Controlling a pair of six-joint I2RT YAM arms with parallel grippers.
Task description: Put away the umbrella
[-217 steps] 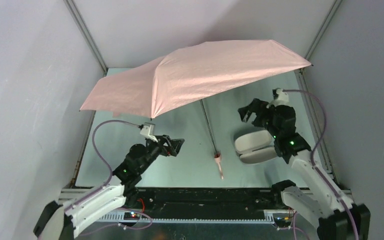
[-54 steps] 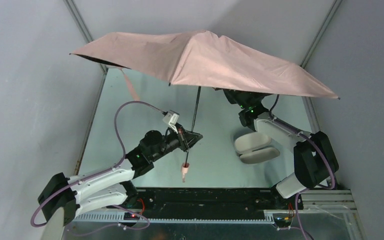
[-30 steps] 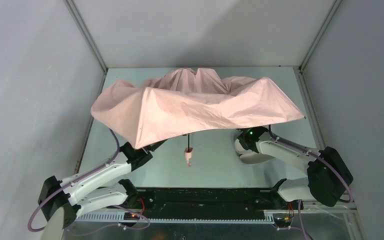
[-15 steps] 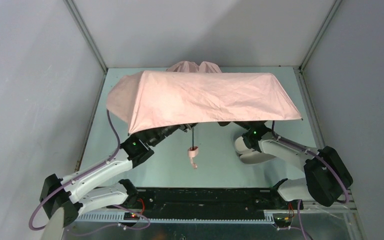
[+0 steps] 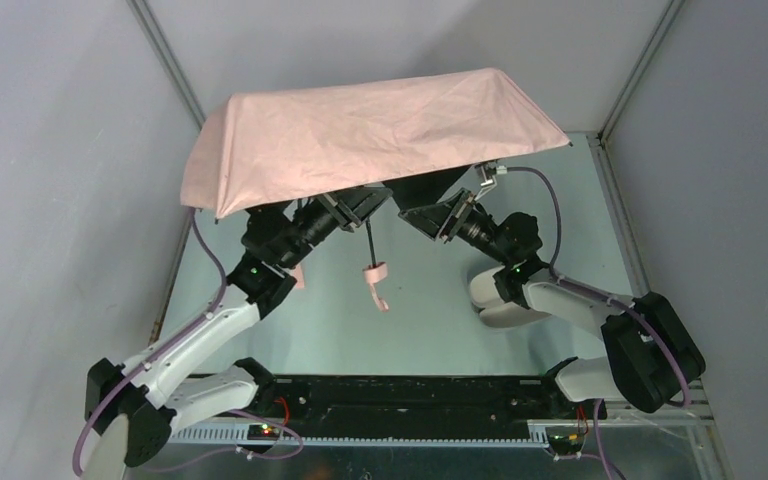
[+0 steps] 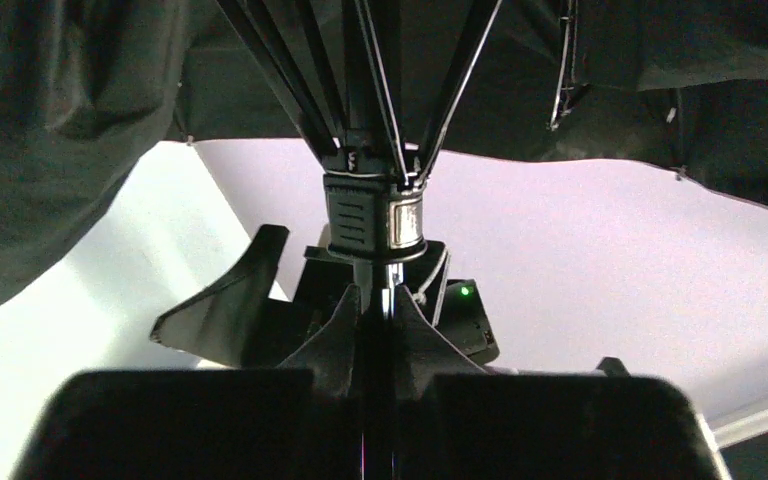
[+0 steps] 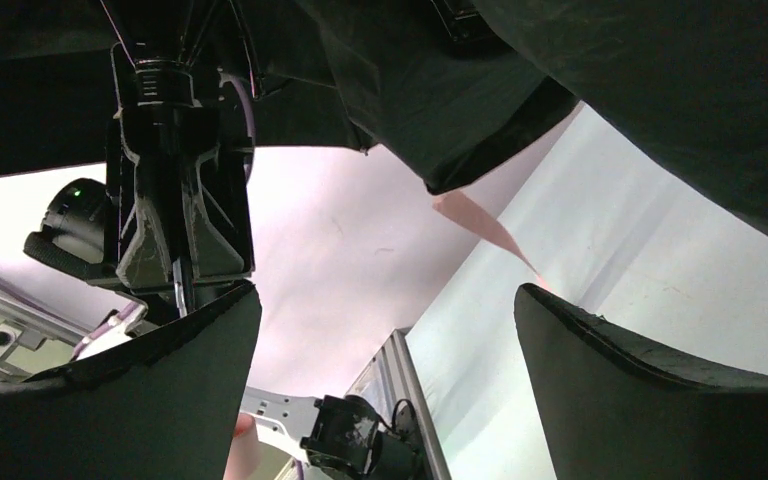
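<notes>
Pink umbrella shaft: left fingers pinch | right fingers spread | grey case seemingly closed

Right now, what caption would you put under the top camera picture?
Left gripper holds the pink umbrella up by its shaft; right gripper open beside it.

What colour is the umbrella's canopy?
The umbrella has a plain pale salmon-pink canopy, clearest in the top external view.

Half-folded umbrella roofs the tabletop from 10 to 2 o'clock; no way in from above. Underneath, left claw and right claw crowd its shaft. At 4 o'clock, grey case. Bare tabletop at 6 o'clock.
</notes>
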